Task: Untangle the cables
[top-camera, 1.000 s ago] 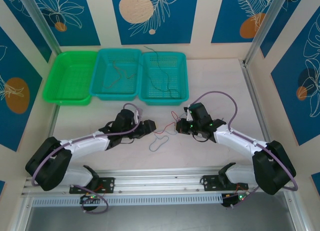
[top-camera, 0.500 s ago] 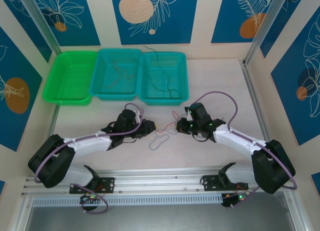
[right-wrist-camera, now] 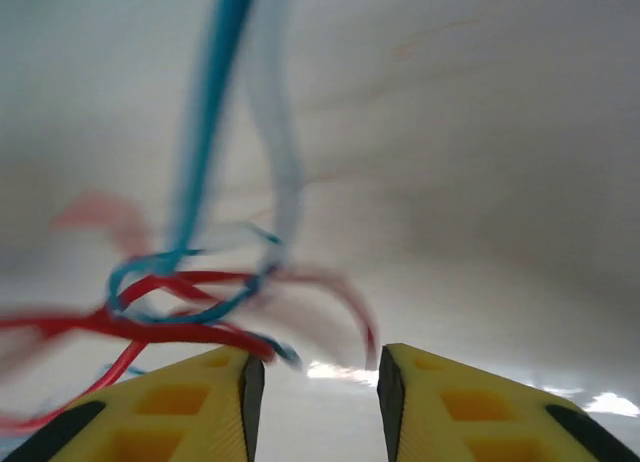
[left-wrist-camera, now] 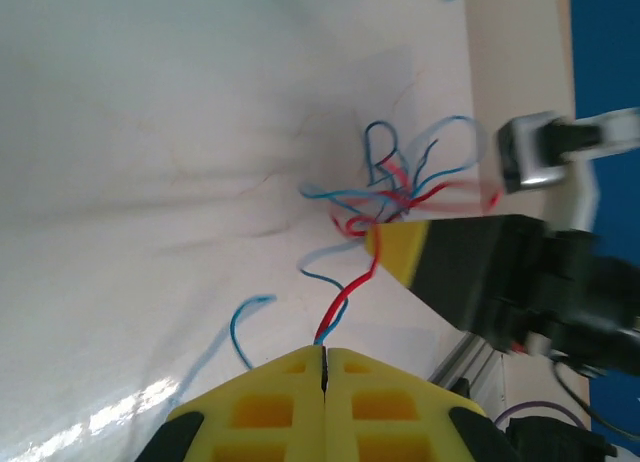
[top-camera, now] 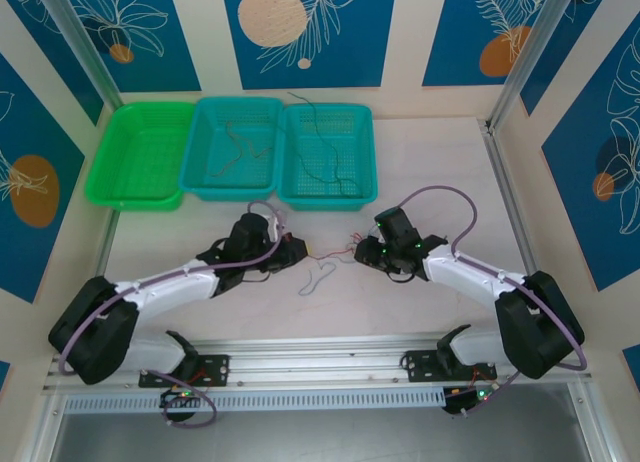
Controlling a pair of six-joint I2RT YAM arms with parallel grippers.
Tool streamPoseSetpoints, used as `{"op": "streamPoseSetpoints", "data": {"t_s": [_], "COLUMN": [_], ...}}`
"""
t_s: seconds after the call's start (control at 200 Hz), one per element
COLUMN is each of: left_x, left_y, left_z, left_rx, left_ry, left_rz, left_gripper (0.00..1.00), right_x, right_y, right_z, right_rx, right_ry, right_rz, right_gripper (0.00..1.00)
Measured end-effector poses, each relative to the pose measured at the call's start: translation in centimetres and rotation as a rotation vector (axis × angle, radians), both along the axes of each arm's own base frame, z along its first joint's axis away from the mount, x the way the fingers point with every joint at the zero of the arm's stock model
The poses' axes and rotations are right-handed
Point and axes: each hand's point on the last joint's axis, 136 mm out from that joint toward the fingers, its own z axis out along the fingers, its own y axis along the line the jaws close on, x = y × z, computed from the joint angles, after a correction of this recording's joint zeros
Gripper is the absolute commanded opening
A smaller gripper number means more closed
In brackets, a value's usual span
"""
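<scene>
The cables lie in a messy bunch on the white table, right between the 2 arms. The left gripper is on one side of the bunch and the right gripper is on the other side, both low over the table. In the left wrist view, the left gripper has its 2 yellow fingers pressed tight together, and a red cable comes out from between them. A blue cable curls on the table just beside it. The red cable runs up to the knot, and a yellow and black finger of the right gripper sits next to the knot. In the right wrist view, the right gripper has a small gap between its fingers with nothing in the gap. The red and blue loops hang just left of it and touch its left finger. Behind the cables stand 3 baskets in a row: 1 green basket and 2 teal baskets. Each teal basket has a thin dark wire in it. A lilac cable loops over the right arm. A metal rail runs along the near edge. The walls are blue with white leaves and orange circles.
</scene>
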Motion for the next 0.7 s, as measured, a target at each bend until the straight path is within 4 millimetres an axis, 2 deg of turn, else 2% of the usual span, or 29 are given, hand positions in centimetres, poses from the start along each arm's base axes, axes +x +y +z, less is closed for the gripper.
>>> {"op": "streamPoseSetpoints", "data": {"t_s": [0.095,0.165,0.24,0.295,0.375,0.48,0.58,0.7], "left_x": [0.6,0.8,0.8,0.7,0.6,0.3,0.3,0.4], "left_y": [0.7,1.3,1.6,1.7,1.9,2.1,2.1,2.1], "left_z": [2.3,3.3,3.1,2.7,2.1,1.4,1.5,1.4], "left_rx": [-0.014,-0.016,-0.004,0.007,0.015,0.022,0.019,0.018], "left_ry": [-0.054,-0.081,-0.077,-0.066,-0.057,-0.041,-0.041,-0.036], "left_rz": [0.014,0.023,0.031,0.033,0.036,0.038,0.040,0.046], "left_gripper": [0.00,0.00,0.00,0.00,0.00,0.00,0.00,0.00], "right_x": [0.3,-0.3,-0.8,-0.7,-0.7,-1.4,-2.4,-3.8], "right_y": [-2.9,-4.7,-4.8,-4.2,-2.3,1.4,5.7,10.2], "right_z": [-1.0,-1.3,-0.2,1.4,4.1,6.5,7.5,7.4], "right_rx": [-0.051,-0.085,-0.080,-0.053,0.004,0.074,0.128,0.148], "right_ry": [0.034,0.050,0.023,-0.038,-0.143,-0.240,-0.286,-0.315], "right_rz": [-0.097,-0.139,-0.123,-0.080,0.020,0.183,0.328,0.449], "right_gripper": [0.40,0.47,0.49,0.52,0.54,0.54,0.51,0.48]}}
